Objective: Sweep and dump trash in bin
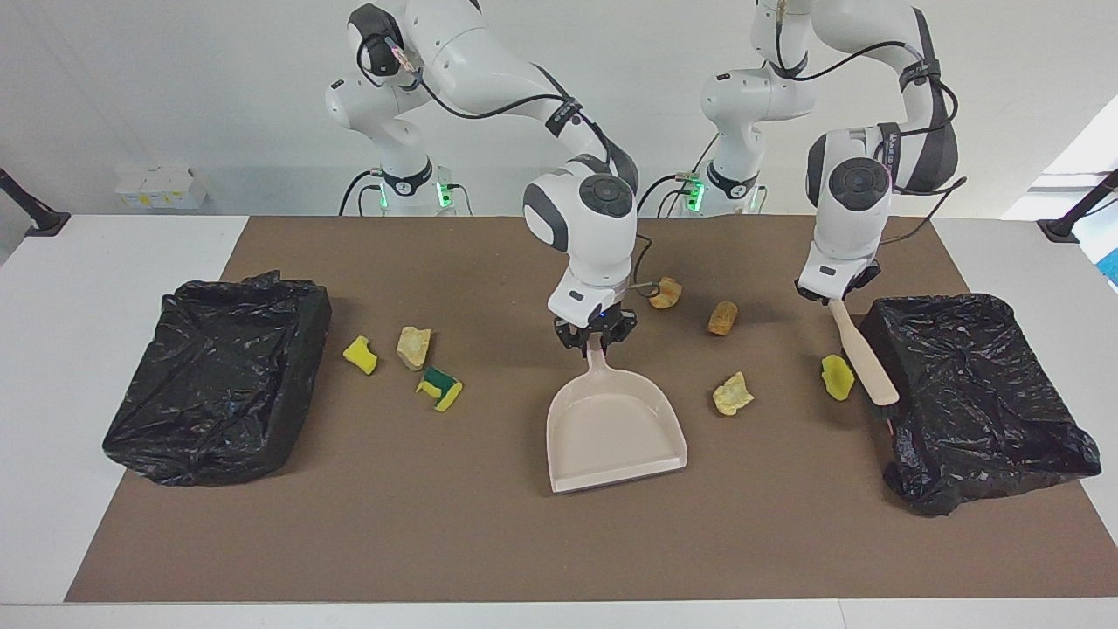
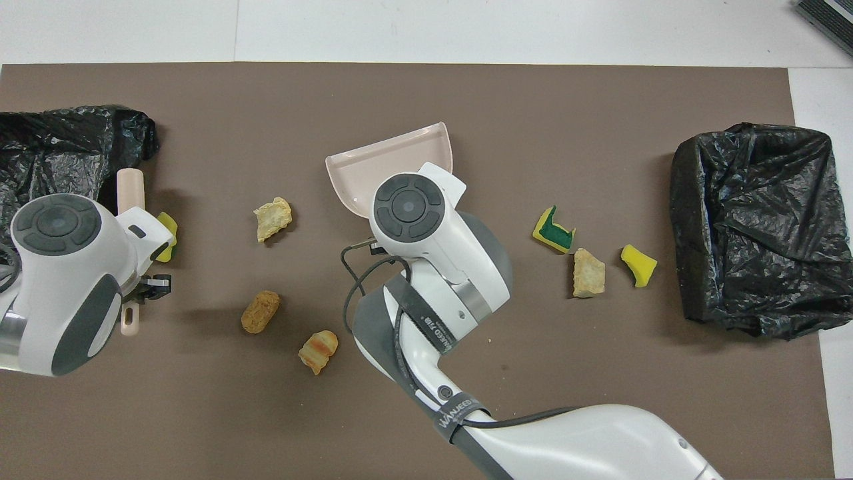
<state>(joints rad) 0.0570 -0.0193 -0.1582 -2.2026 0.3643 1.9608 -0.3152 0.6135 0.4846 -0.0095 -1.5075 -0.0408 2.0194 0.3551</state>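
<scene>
Several pieces of trash lie on the brown mat: a yellow scrap [image 1: 360, 354], a tan chunk [image 1: 413, 346] and a green-and-yellow sponge [image 1: 439, 388] toward the right arm's end. Bread-like chunks [image 1: 665, 293] [image 1: 722, 317], a pale chunk [image 1: 732, 393] and a yellow piece [image 1: 837, 377] lie toward the left arm's end. My right gripper [image 1: 596, 336] is shut on the handle of the beige dustpan [image 1: 616, 437], mid-table. My left gripper [image 1: 830, 297] is shut on the brush [image 1: 860, 358], whose bristles are still above the table, by that yellow piece and the bin [image 1: 969, 393].
A second bin lined with a black bag [image 1: 218, 376] stands at the right arm's end of the mat. In the overhead view the right arm's wrist [image 2: 406, 207] covers the dustpan's handle, and the left arm's wrist [image 2: 56, 227] covers part of the brush [image 2: 130, 190].
</scene>
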